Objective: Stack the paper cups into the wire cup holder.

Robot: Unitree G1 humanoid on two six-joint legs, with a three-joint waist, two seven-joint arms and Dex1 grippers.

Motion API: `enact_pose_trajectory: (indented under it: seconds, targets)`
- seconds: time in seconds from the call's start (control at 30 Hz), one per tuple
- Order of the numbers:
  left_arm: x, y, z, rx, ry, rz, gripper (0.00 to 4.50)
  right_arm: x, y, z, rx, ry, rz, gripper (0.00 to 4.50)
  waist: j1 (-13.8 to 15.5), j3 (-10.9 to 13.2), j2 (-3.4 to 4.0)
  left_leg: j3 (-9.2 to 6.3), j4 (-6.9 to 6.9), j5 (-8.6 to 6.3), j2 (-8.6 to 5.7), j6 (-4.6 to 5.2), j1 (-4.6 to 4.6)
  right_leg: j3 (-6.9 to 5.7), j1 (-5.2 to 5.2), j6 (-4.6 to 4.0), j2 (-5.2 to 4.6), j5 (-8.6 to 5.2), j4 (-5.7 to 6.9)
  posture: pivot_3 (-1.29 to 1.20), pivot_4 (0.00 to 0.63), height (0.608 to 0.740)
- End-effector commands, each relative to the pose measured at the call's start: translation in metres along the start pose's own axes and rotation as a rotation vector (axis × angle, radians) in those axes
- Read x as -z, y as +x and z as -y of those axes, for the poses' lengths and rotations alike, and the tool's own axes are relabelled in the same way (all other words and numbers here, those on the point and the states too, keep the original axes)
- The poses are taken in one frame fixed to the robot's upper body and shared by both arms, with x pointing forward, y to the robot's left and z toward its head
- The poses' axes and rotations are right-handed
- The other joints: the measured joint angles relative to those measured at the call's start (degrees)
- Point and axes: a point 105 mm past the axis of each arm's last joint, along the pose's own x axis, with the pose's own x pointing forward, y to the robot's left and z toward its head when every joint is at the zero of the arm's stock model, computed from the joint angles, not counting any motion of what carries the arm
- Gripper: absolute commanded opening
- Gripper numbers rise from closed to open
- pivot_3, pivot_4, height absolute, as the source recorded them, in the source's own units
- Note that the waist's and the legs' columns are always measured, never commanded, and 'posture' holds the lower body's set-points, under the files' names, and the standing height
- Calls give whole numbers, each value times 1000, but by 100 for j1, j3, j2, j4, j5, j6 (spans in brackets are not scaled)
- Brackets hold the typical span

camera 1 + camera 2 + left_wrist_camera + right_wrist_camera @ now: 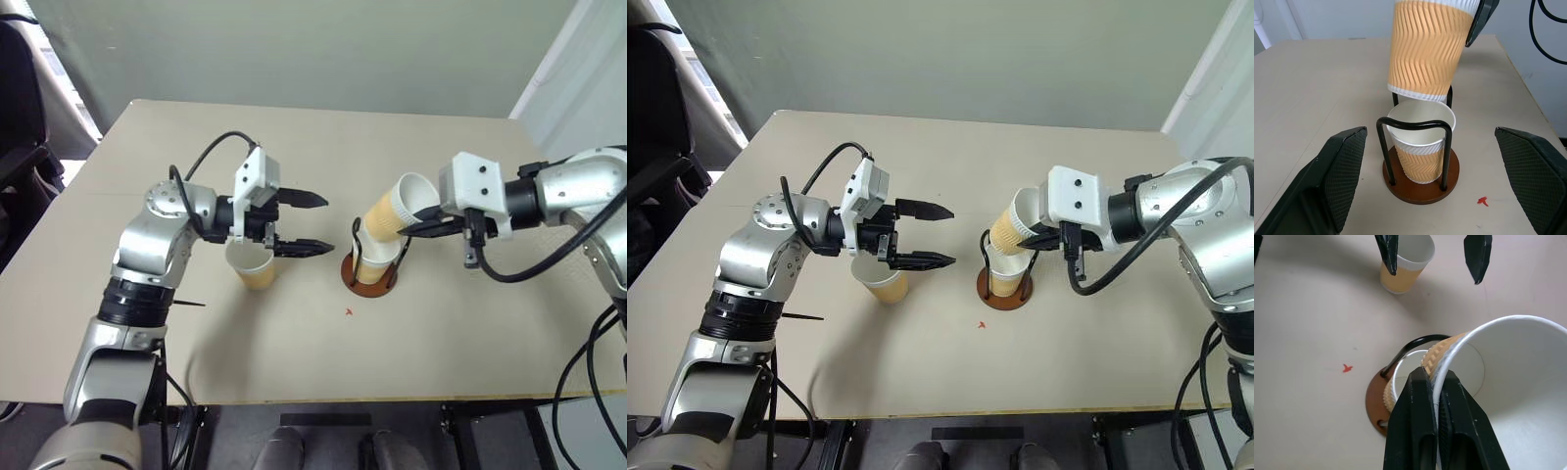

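On my beige surface (411, 157) the wire cup holder with round brown base (372, 272) stands near the middle, one ribbed tan paper cup (1421, 147) upright inside it. A second tan paper cup (397, 211) hangs tilted just above that one, on its right side, pinched at the rim by my right gripper (1436, 382). Left of the holder stands a third tan paper cup (252, 264), my left gripper (312, 223) directly over it. A small red mark (349, 312) lies nearer me.

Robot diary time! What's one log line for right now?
right gripper: shut on tilted paper cup above wire cup holder | holder: one cup inside | left gripper: open | third cup: on table
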Motion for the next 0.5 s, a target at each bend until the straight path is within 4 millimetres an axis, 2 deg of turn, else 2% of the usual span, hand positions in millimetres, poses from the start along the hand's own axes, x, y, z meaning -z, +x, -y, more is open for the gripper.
enact_pose_trajectory:
  seconds: [0.03,0.5]
  targets:
    - [-15,-3,0,1,66,25,4500,-6,-4,1,-4,-59,-15,28,0,0,0,0,0,0,0,0,0,0,0,0,0,0,0,0,150,740]
    - [-14,-1,0,5,65,21,4500,4,2,-6,-69,-164,-90,28,0,0,0,-2,0,1,0,-1,-1,1,0,-2,-1,1,0,0,150,740]
